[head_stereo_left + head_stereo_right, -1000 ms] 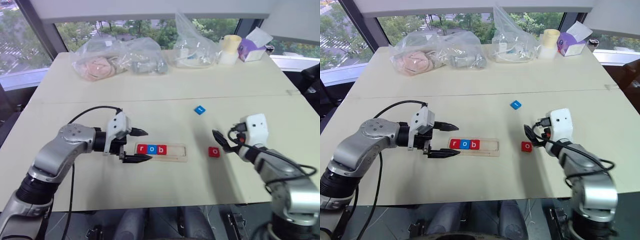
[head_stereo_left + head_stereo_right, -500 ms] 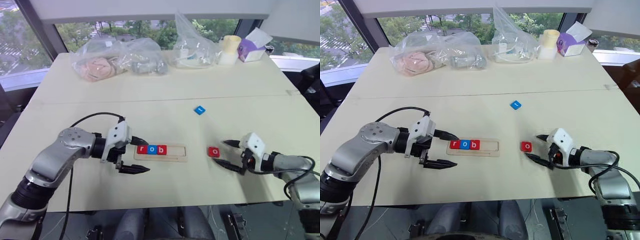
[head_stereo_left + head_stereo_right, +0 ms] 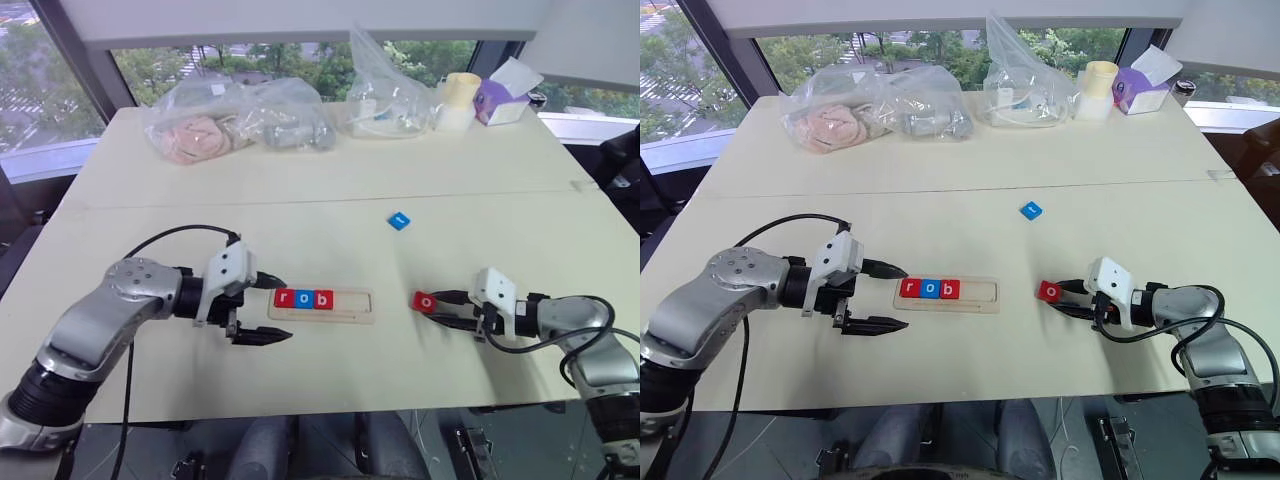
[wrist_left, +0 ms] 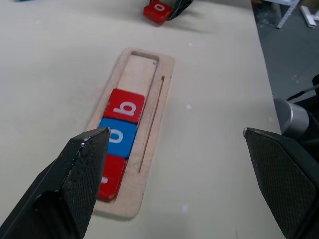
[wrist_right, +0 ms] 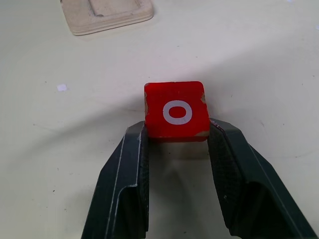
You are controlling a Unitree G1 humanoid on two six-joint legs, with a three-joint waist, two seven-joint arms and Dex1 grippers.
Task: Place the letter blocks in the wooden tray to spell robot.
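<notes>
Windows ran behind the pale, matte counter [image 3: 330,170]. My right jaws [image 5: 175,130] had closed on the near edge of the red o block [image 5: 176,110], a flat square tile with worn corners and a white ring, which was tipped up off the counter right of the wooden tray [image 3: 322,305]. My left jaws [image 3: 275,310] stood wide apart and empty at the tray's left end. That long light-wood tray held red r, blue o and red b in its shallow recess. Beyond, the blue block [image 3: 399,220] lay alone. Crinkled clear bags [image 3: 240,115] sat far back.
</notes>
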